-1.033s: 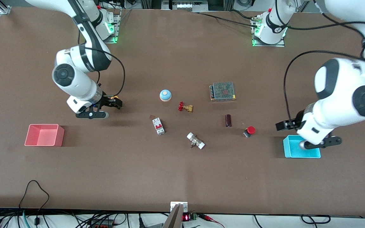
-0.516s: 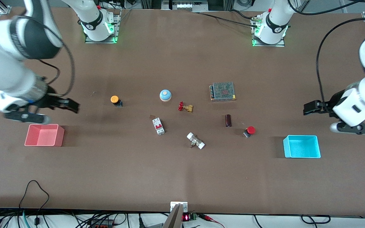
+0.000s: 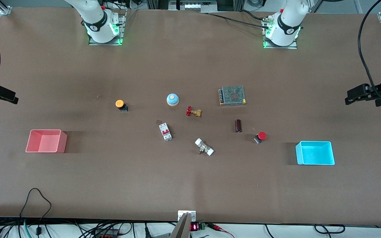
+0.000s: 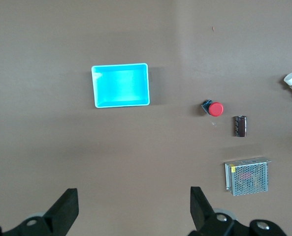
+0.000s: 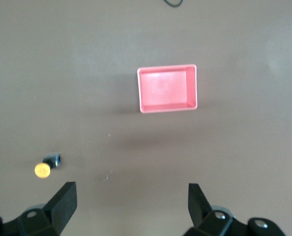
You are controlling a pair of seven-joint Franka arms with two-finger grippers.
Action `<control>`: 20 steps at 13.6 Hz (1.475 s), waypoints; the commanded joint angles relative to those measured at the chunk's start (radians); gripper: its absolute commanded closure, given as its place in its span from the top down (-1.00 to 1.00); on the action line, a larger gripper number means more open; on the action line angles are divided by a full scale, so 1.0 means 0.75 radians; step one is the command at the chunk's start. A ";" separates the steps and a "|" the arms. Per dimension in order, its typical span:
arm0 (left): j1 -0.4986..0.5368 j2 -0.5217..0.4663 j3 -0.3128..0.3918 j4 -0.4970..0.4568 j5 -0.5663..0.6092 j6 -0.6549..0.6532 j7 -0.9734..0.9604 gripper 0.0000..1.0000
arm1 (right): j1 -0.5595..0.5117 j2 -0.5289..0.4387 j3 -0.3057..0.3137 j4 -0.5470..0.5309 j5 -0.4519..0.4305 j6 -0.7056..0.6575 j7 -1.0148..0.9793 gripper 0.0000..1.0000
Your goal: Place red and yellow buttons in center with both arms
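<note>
The yellow button stands on the brown tabletop toward the right arm's end of the middle stretch; it also shows in the right wrist view. The red button lies toward the left arm's end, beside a dark cylinder; it also shows in the left wrist view. My right gripper is open and empty, high over the table's edge at its own end. My left gripper is open and empty, high over the table at its own end.
A pink bin sits at the right arm's end, a cyan bin at the left arm's end. In the middle are a light-blue dome, brass valve, breaker, white fitting and meshed power supply.
The right gripper let go of the yellow button, which now stands alone. Both arms have lifted and swung outward to their table ends. The red button has not moved.
</note>
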 commanded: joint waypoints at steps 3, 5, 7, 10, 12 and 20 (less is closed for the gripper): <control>0.005 -0.232 -0.020 -0.296 0.032 0.160 0.015 1.00 | 0.058 -0.102 0.020 -0.084 0.005 -0.029 0.047 1.00; 0.003 -0.232 -0.028 -0.299 0.032 0.158 -0.011 1.00 | 0.062 -0.110 0.020 -0.084 0.005 -0.037 0.047 1.00; -0.003 -0.224 -0.028 -0.289 0.034 0.148 -0.022 1.00 | 0.060 -0.108 0.020 -0.076 -0.002 -0.015 0.045 1.00; -0.013 -0.224 -0.032 -0.289 0.052 0.132 -0.026 1.00 | 0.060 -0.106 0.020 -0.074 0.009 -0.061 0.028 1.00; -0.011 -0.224 -0.032 -0.289 0.050 0.122 -0.026 1.00 | 0.056 -0.098 0.018 -0.074 0.015 -0.047 0.030 1.00; -0.011 -0.226 -0.037 -0.289 0.050 0.111 -0.026 1.00 | -0.044 -0.100 0.128 -0.069 0.013 -0.003 0.045 1.00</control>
